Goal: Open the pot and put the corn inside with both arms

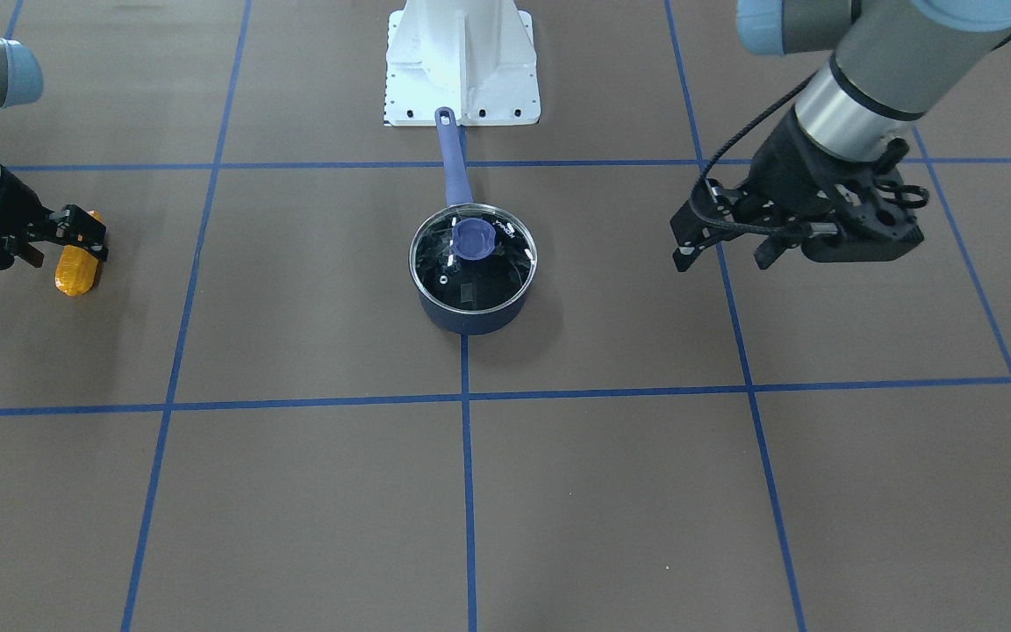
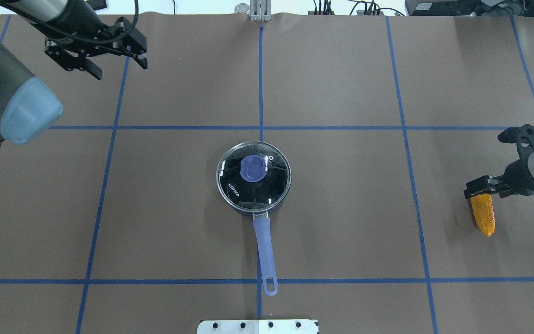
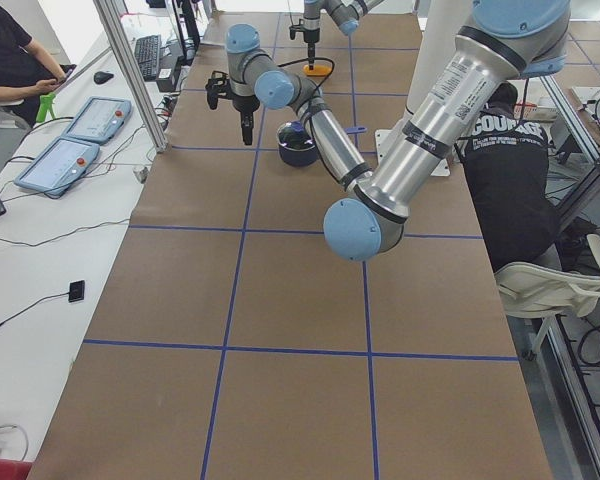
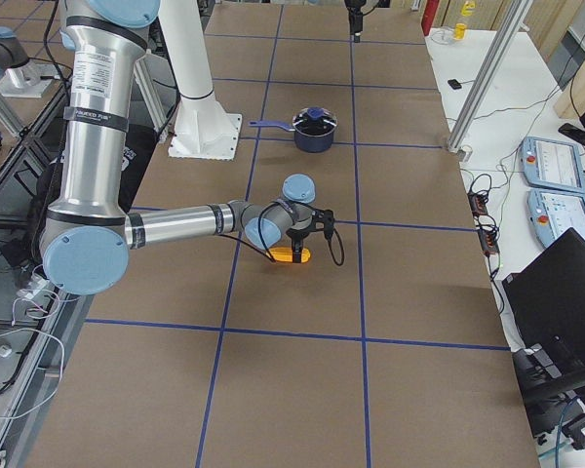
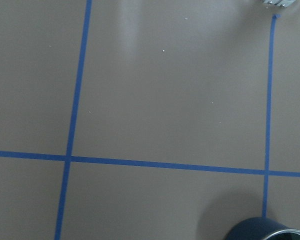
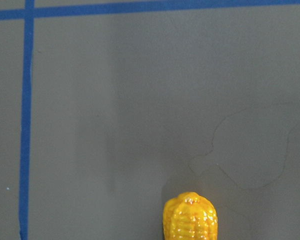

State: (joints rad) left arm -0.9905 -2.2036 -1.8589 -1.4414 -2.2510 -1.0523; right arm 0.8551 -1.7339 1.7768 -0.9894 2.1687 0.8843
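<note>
A dark blue pot [image 1: 475, 309] stands mid-table with its glass lid [image 2: 253, 188] on; the lid has a blue knob [image 2: 253, 168]. The pot's long handle [image 2: 265, 250] points toward the robot base. The orange-yellow corn [image 2: 484, 215] lies flat on the table at the robot's far right, and it also shows in the front view [image 1: 75, 270] and the right wrist view [image 6: 190, 217]. My right gripper [image 2: 478, 188] is low over the corn's far end with its jaws apart. My left gripper [image 2: 118, 65] is open and empty, raised over the far left of the table, well away from the pot.
The white robot base plate [image 1: 462, 61] sits just behind the pot handle. Blue tape lines [image 2: 261, 93] grid the brown table. A side table with tablets [image 3: 55, 165] and a seated person [image 3: 10, 50] are beyond the far edge.
</note>
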